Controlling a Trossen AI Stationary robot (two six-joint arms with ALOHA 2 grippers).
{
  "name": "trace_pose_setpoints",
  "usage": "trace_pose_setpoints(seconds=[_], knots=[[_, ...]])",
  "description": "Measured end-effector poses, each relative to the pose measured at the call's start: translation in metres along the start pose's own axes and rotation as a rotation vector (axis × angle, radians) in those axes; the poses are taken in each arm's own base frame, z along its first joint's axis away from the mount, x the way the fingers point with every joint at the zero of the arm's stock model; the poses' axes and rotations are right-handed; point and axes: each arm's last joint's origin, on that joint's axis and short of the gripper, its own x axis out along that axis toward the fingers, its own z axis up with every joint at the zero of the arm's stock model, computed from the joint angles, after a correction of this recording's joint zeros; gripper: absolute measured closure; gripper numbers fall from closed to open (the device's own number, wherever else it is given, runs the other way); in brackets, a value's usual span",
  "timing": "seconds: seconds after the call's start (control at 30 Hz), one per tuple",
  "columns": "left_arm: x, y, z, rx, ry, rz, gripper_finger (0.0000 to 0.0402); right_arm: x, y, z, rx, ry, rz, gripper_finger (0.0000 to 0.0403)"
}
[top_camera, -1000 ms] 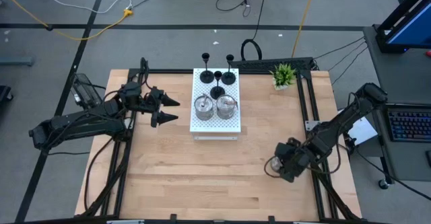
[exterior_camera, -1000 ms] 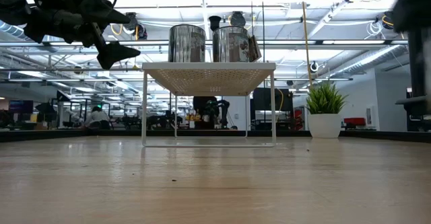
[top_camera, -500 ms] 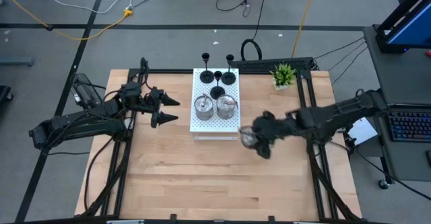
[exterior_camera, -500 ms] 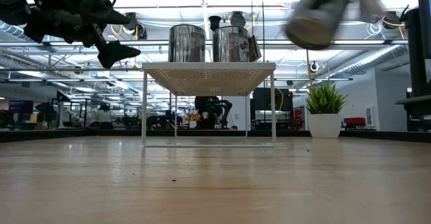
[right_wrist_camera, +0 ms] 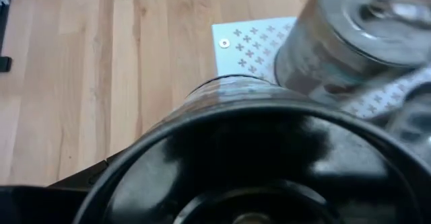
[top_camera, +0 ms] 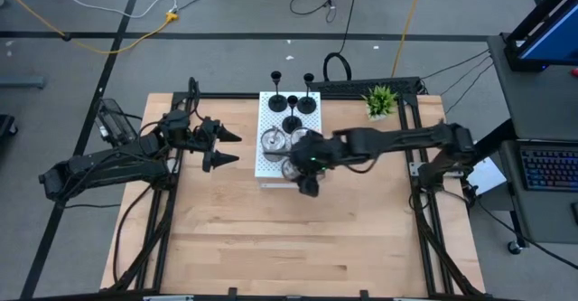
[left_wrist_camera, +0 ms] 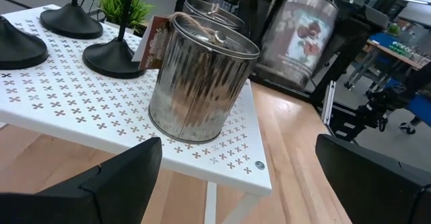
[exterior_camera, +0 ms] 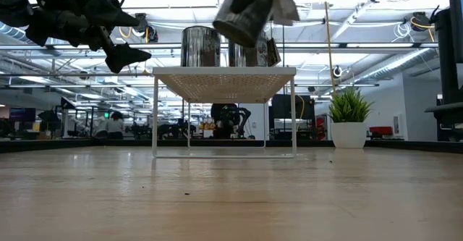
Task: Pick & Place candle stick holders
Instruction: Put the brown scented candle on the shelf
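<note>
A white perforated board (top_camera: 312,167) on legs carries three black holders (top_camera: 291,102) and two silver holders (top_camera: 274,142). My right gripper (top_camera: 305,165) is shut on a third silver holder (exterior_camera: 246,13), above the board's near part. This holder also shows in the left wrist view (left_wrist_camera: 301,29) and fills the right wrist view (right_wrist_camera: 269,157). My left gripper (top_camera: 224,147) is open and empty in the air, left of the board. My right gripper holds the silver holder by its round side wall (left_wrist_camera: 283,35), with dark fingers (left_wrist_camera: 345,46) on either side of it. The holder's own body hides most of the fingers in the right wrist view. The holder is lifted clear above the board and tilted.
A small green potted plant (top_camera: 380,100) stands at the table's far right. The silver holder (left_wrist_camera: 202,83) nearest my left gripper stands close to the board's near edge. Bare wood (top_camera: 271,238) lies in front of the board.
My right gripper has swept quickly from the table's near right toward the left and the far edge, carrying the silver holder through the air. It now stands over the board's near part beside the two silver holders.
</note>
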Motion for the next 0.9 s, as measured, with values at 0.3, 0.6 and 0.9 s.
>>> trace_pose_setpoints(seconds=[0.3,0.6,0.9], knots=[[0.0,0.0,0.0,0.0,0.0,-0.001,0.0002,0.033,0.002,0.01,-0.051,0.077,-0.069,0.0052],[0.0,0.0,0.001,0.005,-0.006,-0.002,0.0002,0.033,-0.004,0.009,-0.05,0.095,-0.104,0.0052],[0.0,0.0,0.001,0.007,-0.006,-0.003,0.0002,0.032,-0.007,0.012,-0.043,0.072,-0.11,0.0016]])
